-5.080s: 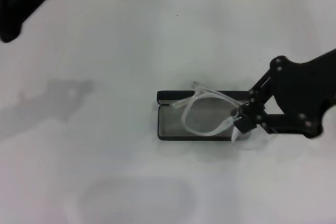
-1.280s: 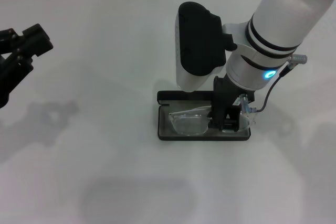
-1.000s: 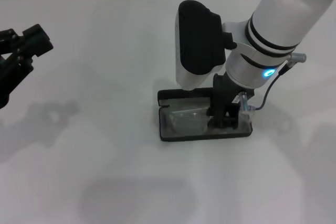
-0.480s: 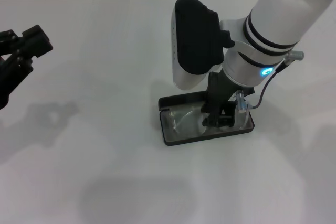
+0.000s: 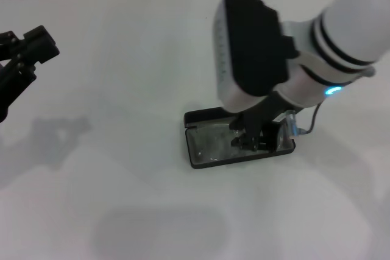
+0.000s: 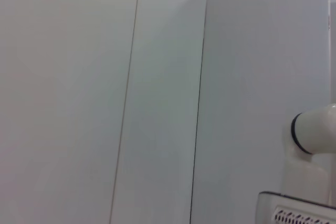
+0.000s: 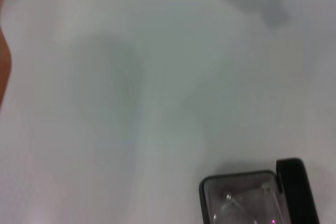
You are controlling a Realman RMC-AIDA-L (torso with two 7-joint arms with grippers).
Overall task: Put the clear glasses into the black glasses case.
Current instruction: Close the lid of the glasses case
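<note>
The black glasses case (image 5: 201, 158) lies open on the white table, its lid (image 5: 204, 115) folded back on the far side. The clear glasses (image 5: 212, 142) lie low inside the grey tray, faint against the lining. My right gripper (image 5: 248, 142) is above the tray's right half, above the glasses; the big white and black wrist (image 5: 256, 47) hides the case's back right. The right wrist view shows the case (image 7: 210, 184) with the glasses (image 7: 236, 203) inside. My left gripper (image 5: 21, 59) hangs parked at the far left, well away from the case.
A white table (image 5: 122, 199) surrounds the case with bare surface on all sides. A thin cable (image 5: 308, 123) loops off the right wrist near the case's right end. The left wrist view shows only wall panels and part of the right arm (image 6: 315, 135).
The glasses have gone from tilted above the case to lying flat in the tray. The case has turned slightly, its right end farther back. The right wrist has swung left and come down lower.
</note>
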